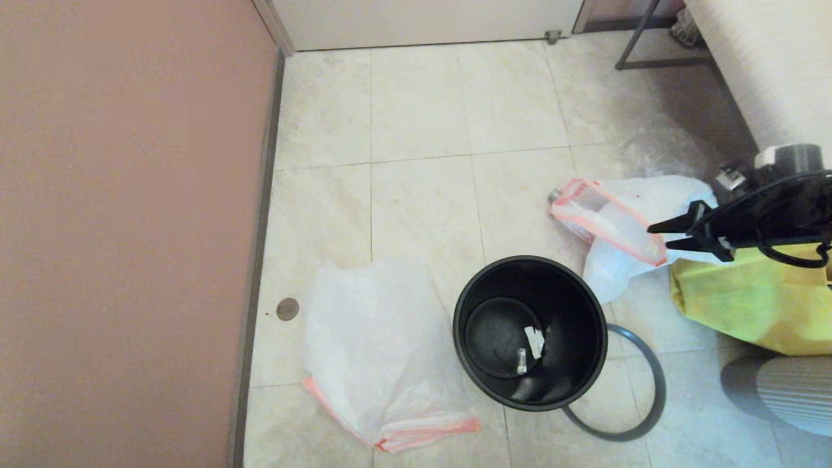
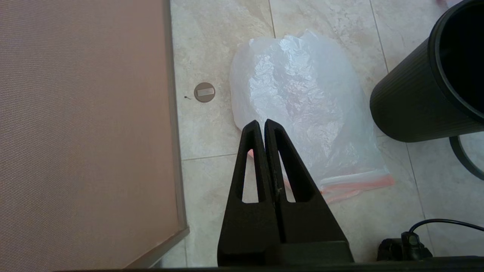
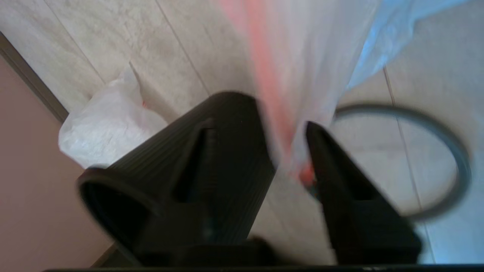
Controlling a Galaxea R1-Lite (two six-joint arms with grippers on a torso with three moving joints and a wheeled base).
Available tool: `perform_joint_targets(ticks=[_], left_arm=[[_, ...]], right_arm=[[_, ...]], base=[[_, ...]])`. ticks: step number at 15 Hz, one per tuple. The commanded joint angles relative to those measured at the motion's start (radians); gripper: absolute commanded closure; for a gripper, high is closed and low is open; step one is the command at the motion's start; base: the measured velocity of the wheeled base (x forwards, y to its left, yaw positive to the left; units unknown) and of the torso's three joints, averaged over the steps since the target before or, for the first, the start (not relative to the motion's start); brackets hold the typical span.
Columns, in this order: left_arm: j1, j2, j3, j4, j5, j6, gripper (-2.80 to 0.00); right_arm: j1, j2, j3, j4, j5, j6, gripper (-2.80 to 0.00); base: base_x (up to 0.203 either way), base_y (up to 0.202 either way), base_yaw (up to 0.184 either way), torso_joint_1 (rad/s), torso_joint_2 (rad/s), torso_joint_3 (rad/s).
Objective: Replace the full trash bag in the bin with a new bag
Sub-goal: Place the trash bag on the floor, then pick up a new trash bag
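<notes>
On the pale tiled floor point(image 1: 416, 195), the small round black plastic bin point(image 1: 530, 331) is seen standing upright and unlined, with two small light scraps lying at its bottom; its separate grey hoop point(image 1: 640, 403) is laid flat on the tiles, touching the bin's base on the robot's right. Beyond the bin, the full trash bag point(image 1: 624, 227) — translucent white film with a pink-orange drawstring hem — is slumped on the floor against a yellow fabric bag point(image 1: 754, 299). The right gripper point(image 1: 660, 235) is held at that hem; its jaws are parted, and the hem's film is seen running between them in the right wrist view, not pinched. The new bag point(image 1: 377, 351), thin white plastic with the same hem, is spread flat near the brown wall point(image 1: 130, 227). The left gripper point(image 2: 262, 122) is parked above it, jaws pressed together on nothing.
</notes>
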Motion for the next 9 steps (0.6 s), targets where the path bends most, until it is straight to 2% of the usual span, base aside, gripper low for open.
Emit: perform_joint_targets(ticks=[1, 5, 6, 9], left_arm=[[0.000, 0.001, 0.008, -0.001, 0.000, 0.000, 0.00], [0.000, 0.001, 0.008, -0.001, 0.000, 0.000, 0.00], [0.000, 0.001, 0.008, -0.001, 0.000, 0.000, 0.00], [0.000, 0.001, 0.008, -0.001, 0.000, 0.000, 0.00]], right_arm=[[0.003, -0.120, 0.003, 0.072, -0.026, 0.001, -2.80], [0.005, -0.335, 0.087, 0.235, -0.156, 0.001, -2.80], [0.007, -0.399, 0.141, 0.260, -0.175, 0.000, 0.00], [0.021, -0.634, 0.351, 0.290, -0.200, -0.048, 0.00]], base=[[0.000, 0.000, 0.000, 0.000, 0.00, 0.000], [0.000, 0.000, 0.000, 0.000, 0.00, 0.000], [0.000, 0.000, 0.000, 0.000, 0.00, 0.000], [0.000, 0.000, 0.000, 0.000, 0.00, 0.000]])
